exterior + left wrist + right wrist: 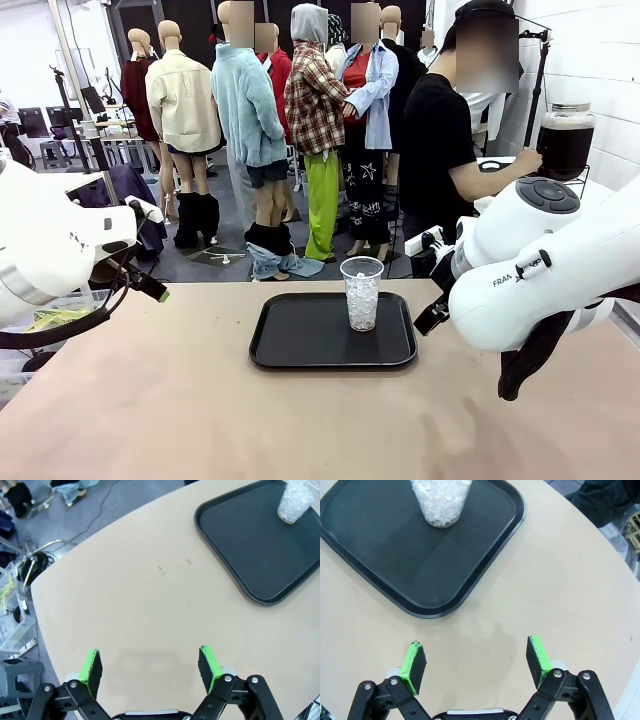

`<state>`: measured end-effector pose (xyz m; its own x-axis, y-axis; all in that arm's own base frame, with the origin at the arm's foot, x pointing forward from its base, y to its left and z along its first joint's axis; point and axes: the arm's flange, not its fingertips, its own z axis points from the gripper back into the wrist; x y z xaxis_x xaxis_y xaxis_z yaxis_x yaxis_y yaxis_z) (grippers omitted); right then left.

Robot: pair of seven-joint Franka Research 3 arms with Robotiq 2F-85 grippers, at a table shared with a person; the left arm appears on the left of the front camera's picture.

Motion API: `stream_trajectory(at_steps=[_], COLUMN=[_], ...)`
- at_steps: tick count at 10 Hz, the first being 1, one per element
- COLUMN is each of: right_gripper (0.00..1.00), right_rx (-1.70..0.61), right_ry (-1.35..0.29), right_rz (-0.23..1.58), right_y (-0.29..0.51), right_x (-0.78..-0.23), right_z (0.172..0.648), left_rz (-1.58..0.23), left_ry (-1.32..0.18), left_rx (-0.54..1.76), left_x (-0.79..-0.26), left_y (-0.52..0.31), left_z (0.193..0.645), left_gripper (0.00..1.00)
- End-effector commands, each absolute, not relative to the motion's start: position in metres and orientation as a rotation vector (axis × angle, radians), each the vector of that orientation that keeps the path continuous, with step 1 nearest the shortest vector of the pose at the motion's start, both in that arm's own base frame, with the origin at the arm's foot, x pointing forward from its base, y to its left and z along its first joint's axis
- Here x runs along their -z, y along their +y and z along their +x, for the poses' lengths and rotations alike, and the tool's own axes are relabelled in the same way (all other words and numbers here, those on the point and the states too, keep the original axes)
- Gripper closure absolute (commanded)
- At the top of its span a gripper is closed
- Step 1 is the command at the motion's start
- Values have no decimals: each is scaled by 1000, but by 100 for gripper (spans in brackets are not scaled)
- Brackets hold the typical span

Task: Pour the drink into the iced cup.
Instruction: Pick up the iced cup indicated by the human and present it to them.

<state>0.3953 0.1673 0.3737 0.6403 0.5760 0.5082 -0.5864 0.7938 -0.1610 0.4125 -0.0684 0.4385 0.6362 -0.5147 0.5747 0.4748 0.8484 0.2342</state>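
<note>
1. While the clear plastic cup (362, 293), packed with crushed ice, stands upright on the glossy black tray (300, 345), the dark drink (565, 148) sits in a glass jar (567, 112) far back right, by a person's hand (527, 160).
2. Left gripper (149, 661): jaws spread wide, empty, over the smooth tan table (140, 600).
3. Right gripper (475, 655): jaws wide too, holding nothing, near the tray's rounded corner.
</note>
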Motion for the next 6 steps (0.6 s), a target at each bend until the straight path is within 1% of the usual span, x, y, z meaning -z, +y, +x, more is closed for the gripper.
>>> stream_trajectory(at_steps=[1, 6], right_gripper=[0, 0], right_rx=[-663, -663], right_ry=[-572, -572], right_rz=[20, 20], right_y=[168, 168], right_x=[-373, -373], right_z=[395, 395], left_rz=[89, 89], left_ry=[-663, -663], left_rx=[566, 566], left_x=[-446, -446], left_y=[-63, -63], left_z=[412, 412], left_gripper=[0, 0])
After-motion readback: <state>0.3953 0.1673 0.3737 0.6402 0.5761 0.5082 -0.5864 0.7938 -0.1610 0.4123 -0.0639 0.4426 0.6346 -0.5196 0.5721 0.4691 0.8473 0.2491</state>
